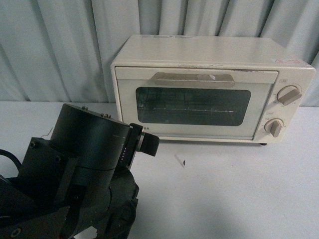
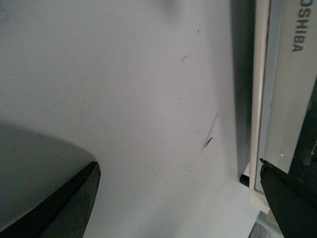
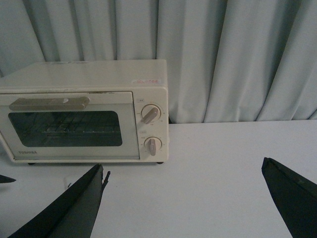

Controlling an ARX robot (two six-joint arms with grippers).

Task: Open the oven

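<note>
The oven [image 1: 209, 89] stands at the back of the table [image 1: 239, 199], close against the curtain [image 1: 55, 45], a little right of centre in the front view. It is cream-white. Its door [image 1: 149, 107] is closed, with the silver bar handle [image 1: 193, 78] along the top edge. A wire rack [image 1: 192, 109] shows through the dark window. Two beige knobs [image 1: 289, 94] sit one above the other on the panel to the right of the door.

TOSHIBA lettering [image 3: 28, 152] is printed on the door's lower corner, and part of it reads again in the left wrist view. A small label [image 3: 147, 81] with reddish print lies on the oven's top, too small to read.

The table is plain white and matte, with a short dark mark [image 1: 183, 162] in front of the oven. The curtain is pale blue-grey and hangs in folds across the whole background.

The left arm [image 1: 89, 149] fills the lower left of the front view. The left gripper [image 2: 183, 198] is spread wide over the table, one fingertip [image 2: 292, 198] just at the oven's lower front; contact cannot be told. The right gripper [image 3: 183, 198] is also spread wide, well apart from the oven.
</note>
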